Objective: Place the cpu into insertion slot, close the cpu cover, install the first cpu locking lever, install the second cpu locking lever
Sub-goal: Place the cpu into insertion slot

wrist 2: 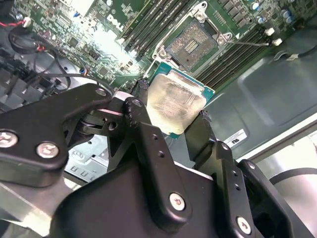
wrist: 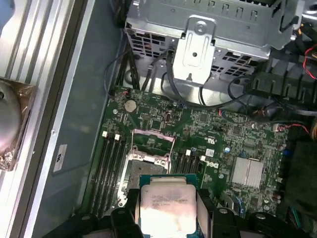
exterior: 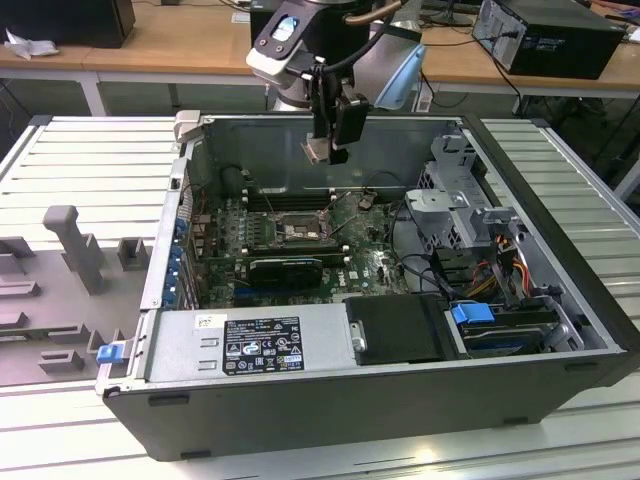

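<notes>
Where it stands on the slatted desk [exterior: 90, 150], left through right of the exterior view: open computer case [exterior: 400, 400]. Upper centre: claw [exterior: 322, 150], clenched on the cpu [exterior: 313, 150]; in both wrist views two fingers [wrist 2: 143, 114] pinch opposite chip edges. Centre, on the green motherboard [exterior: 370, 265]: insertion slot [exterior: 298, 232], pin field bare, well apart from the chip. Centre right: metal drive cage [exterior: 450, 200].

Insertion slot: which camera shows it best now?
The second wrist view: the insertion slot lies unobstructed, pin field visible, beyond the cpu held in the pincer. In the first wrist view the cpu overlaps it; the exterior view shows it distant.
</notes>
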You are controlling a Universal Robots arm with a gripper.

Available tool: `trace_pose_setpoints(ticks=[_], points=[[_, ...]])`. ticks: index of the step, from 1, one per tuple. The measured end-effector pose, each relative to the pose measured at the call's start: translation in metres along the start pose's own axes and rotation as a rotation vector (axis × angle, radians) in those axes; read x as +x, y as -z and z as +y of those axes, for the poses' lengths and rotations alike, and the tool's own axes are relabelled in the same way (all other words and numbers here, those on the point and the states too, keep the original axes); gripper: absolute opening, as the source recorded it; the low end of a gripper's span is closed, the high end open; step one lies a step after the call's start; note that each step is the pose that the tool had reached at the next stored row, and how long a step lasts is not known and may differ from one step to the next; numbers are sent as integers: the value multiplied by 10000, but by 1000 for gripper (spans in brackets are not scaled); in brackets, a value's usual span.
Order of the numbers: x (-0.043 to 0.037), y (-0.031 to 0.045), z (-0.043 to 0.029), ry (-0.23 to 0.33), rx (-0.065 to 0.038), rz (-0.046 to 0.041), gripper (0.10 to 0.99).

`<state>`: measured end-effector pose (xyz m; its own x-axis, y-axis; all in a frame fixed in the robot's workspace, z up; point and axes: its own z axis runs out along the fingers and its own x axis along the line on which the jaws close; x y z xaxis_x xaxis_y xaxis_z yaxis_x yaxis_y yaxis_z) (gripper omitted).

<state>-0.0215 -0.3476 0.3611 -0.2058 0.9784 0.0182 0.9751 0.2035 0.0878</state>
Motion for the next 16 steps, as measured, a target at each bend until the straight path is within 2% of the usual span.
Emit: trace_pose_setpoints(ticks=[5,11,16], points=[[0,-5,0,-529,-9,-48,541],[0,-8,-1,-1500,-27,-132,541],[0,-40,-6,-1551,-27,-141,541]])
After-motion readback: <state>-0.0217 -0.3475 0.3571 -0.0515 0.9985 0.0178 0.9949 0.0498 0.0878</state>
